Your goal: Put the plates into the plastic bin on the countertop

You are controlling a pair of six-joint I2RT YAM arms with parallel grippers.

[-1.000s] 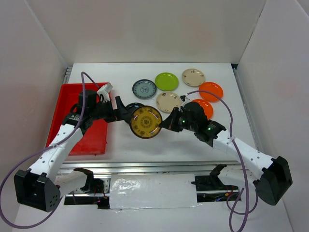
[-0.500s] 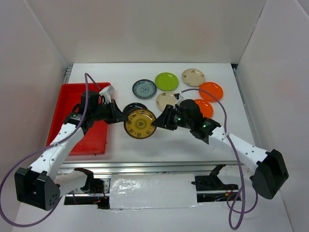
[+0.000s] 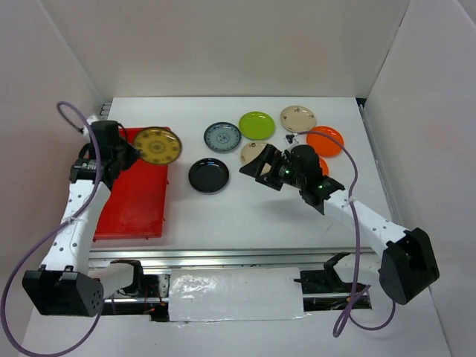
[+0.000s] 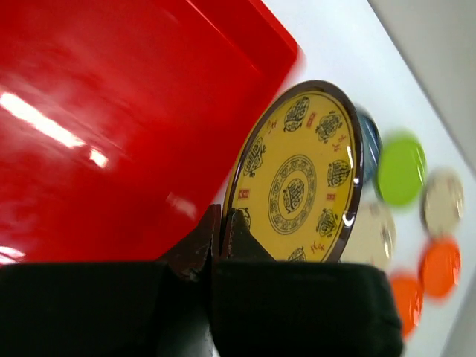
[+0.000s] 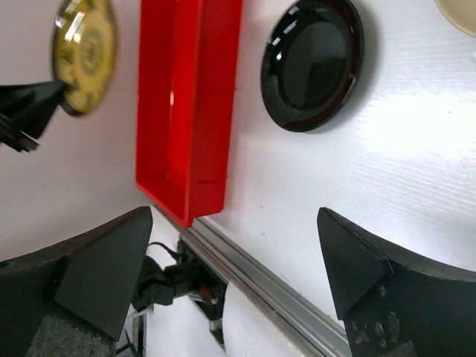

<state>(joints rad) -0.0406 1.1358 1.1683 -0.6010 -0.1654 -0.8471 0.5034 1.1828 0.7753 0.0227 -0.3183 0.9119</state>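
My left gripper (image 3: 134,152) is closed on the rim of the brown and gold plate (image 3: 158,145) and holds it tilted above the far right corner of the red bin (image 3: 137,216), not yet laid down. My right gripper (image 3: 262,165) is wide open and holds nothing, well to the right of the bin. I see no plate inside the bin. The black plate (image 3: 208,175) lies near its right side, and six more plates (image 3: 256,125) lie further right on the countertop (image 3: 245,216). I judge the task is only beginning
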